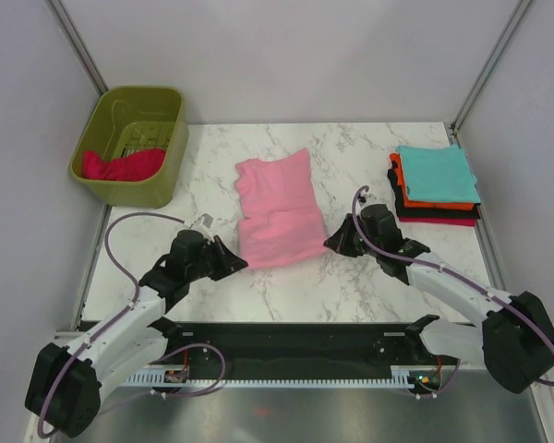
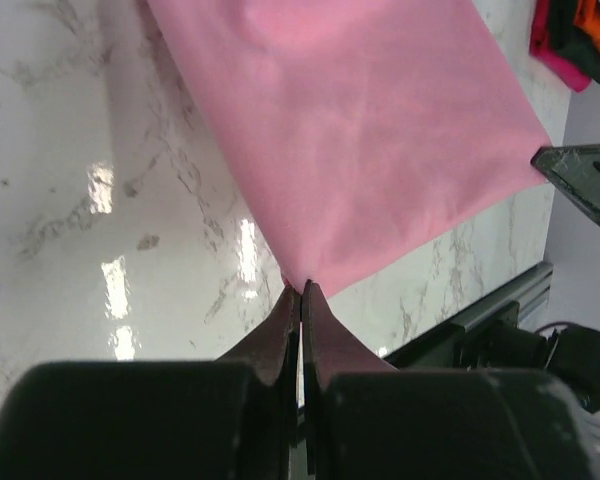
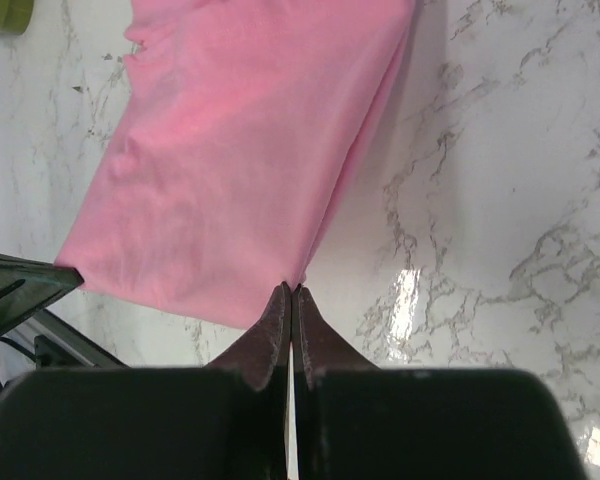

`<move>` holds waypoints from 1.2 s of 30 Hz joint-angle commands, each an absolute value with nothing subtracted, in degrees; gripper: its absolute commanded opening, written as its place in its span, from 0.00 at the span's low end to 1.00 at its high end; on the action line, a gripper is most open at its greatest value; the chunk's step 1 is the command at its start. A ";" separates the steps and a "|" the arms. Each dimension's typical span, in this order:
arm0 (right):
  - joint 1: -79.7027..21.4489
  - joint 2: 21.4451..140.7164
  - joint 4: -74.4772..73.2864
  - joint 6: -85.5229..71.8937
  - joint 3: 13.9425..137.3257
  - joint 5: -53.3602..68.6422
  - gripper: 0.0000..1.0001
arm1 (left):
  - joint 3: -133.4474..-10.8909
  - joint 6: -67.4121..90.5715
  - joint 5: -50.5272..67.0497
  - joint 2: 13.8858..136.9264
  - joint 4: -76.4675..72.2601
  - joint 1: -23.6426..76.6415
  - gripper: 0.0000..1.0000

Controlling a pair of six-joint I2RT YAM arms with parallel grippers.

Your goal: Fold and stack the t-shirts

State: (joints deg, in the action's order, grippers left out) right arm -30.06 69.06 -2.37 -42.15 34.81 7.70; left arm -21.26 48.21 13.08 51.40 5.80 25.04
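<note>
Pink t-shirt (image 1: 277, 208) is lying partly folded in the middle of the marble table (image 1: 369, 286), its near edge facing the two arms. At its near left corner the left gripper (image 1: 241, 264) is pinching the cloth, fingertips pressed together; the right gripper (image 1: 330, 245) is pinching the near right corner the same way. For a clean fold, both corners should probably be lifting together and travelling evenly toward the far edge, keeping the hem taut and square. An olive-green basket (image 1: 120, 189) at the far left is holding a crimson t-shirt (image 1: 120, 166). A folded stack (image 1: 434, 185) is sitting at the far right, teal on top, with orange, black and magenta beneath.
</note>
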 commanded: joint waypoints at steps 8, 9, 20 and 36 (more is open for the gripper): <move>-30.15 52.56 -12.37 -40.53 36.90 7.56 0.00 | -22.58 51.07 18.10 36.47 16.17 27.86 0.02; -30.15 53.17 -13.26 -40.08 39.26 6.60 0.00 | -24.50 50.80 18.11 37.95 16.61 27.86 0.02; -29.71 62.22 -14.24 -38.23 50.71 -2.26 0.00 | -35.94 49.66 22.50 50.70 14.85 22.24 0.02; -24.88 78.92 -12.13 -37.62 64.94 -7.65 0.00 | -51.23 47.55 28.04 68.11 14.42 13.36 0.02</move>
State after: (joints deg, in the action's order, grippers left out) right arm -26.59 76.51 -14.83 -38.65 61.30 -4.82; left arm -47.62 49.56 25.80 65.91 15.57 14.74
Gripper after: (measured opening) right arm 0.009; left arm 0.026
